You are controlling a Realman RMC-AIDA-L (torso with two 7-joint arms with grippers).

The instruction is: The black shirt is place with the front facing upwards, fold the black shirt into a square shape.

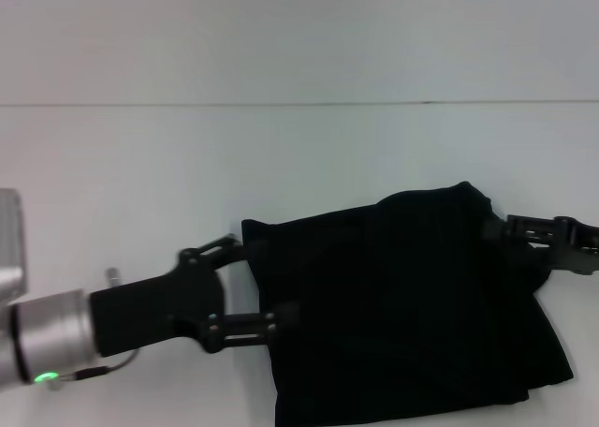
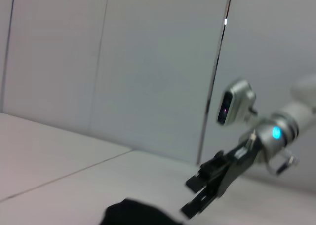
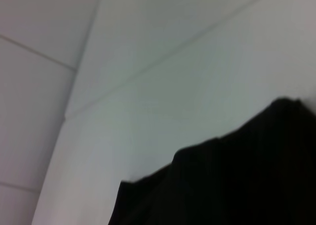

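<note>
Counting: one black shirt (image 1: 402, 305), two arms, each with one end effector, on one white worktop (image 1: 140, 165).
Shirt place: it lies on the worktop toward the robot's right and near side, bunched into a rough block; no lettering or label shows.
Shirt edges: the left edge runs from a far corner down toward the near side; the far edge rises to a hump at the right; the near right corner juts out to a point; the lower edge runs off the head view.
Left end effector (image 1: 265, 287): it reaches in from the left, its fingers spread apart, one finger at the shirt's far left corner and the other above the left edge lower down; the cloth edge sits between them, but it is not gripped.
Right end effector (image 1: 501, 228): it comes in from the right and hovers over the shirt's right side, near the hump; whether its fingers are parted or closed I cannot tell. In the left wrist view it shows farther off (image 2: 195, 198), just beside a lump of the shirt.
Open room: bare worktop lies wide to the far side and left of the shirt; a seam line crosses the far worktop.
</note>
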